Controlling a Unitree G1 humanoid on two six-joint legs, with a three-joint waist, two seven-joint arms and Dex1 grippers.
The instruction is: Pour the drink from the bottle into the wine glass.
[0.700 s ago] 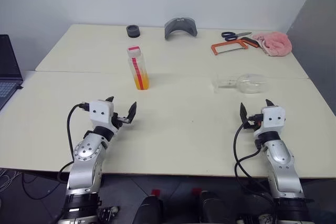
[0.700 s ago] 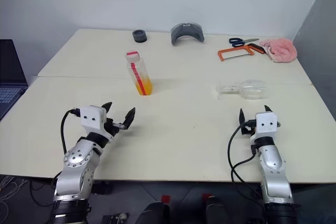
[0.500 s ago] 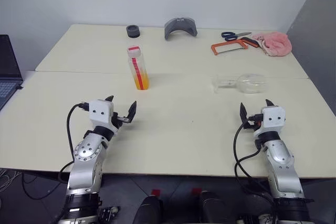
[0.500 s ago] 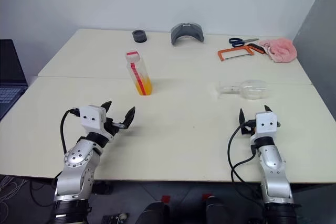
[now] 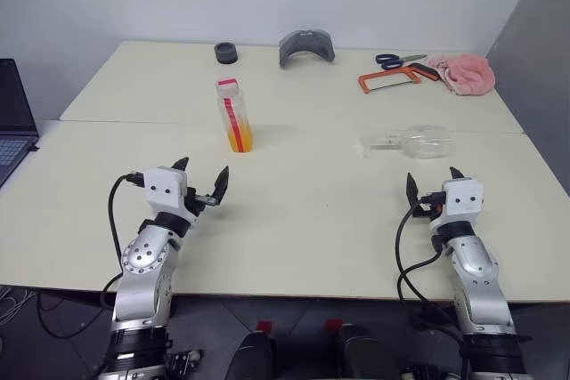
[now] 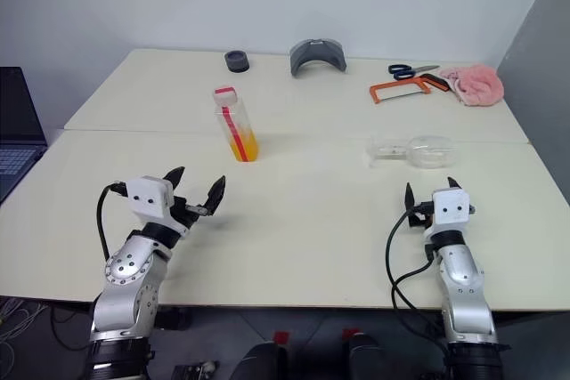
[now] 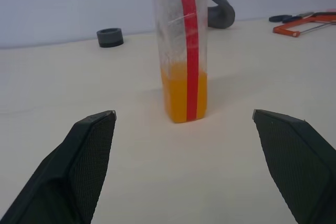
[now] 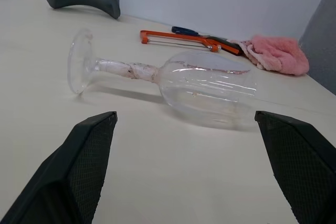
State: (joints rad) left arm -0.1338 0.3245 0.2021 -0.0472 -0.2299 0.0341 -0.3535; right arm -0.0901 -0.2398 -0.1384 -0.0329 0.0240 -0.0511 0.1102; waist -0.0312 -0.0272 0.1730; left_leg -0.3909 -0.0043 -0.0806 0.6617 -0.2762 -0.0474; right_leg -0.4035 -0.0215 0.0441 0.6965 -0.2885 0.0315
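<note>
While both arms hover low over the near edge of the counter [image 5: 312,220], the left tool [image 5: 201,182] has its fingers spread wide and empty, and the right tool [image 5: 433,186] is likewise fully open and empty. At 1 o'clock from the left tool, well apart, the bottle [image 5: 233,115] stands upright and capped, the drink [image 7: 184,95] filling its lowest part. At 12 o'clock from the right tool the wine glass [image 5: 414,141] lies on its side, foot toward the bottle. Scissors [image 5: 399,60], a hacksaw [image 5: 386,80] and a pink cloth [image 5: 463,72] sit at the far right.
</note>
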